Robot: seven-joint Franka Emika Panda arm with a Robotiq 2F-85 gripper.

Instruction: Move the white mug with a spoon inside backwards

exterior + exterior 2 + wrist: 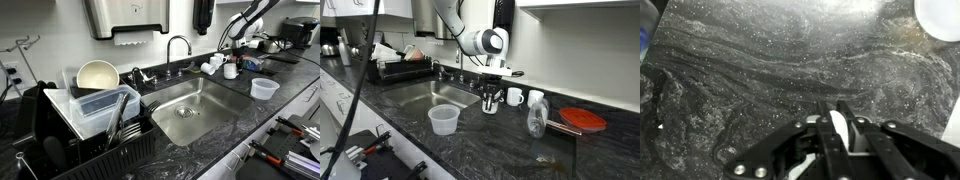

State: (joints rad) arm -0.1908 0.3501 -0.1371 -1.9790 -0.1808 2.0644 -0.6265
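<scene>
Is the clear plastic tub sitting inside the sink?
No, the plastic tub stands on the dark counter, beside the sink.

Bare countertop [760,70] ahead of claw [838,118]

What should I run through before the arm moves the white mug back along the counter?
1. Gripper at the white mug: ok, its fingers flank something white in the wrist view.
2. Firm grip: cannot tell, the contact is too small to make out.
3. Spoon inside the mug: cannot tell, the gripper hides the opening.
4. Other mugs nearby: not ok, they stand close beside it and could be bumped.
5. Plastic tub and bottle: ok, both stand apart from the mug.
</scene>
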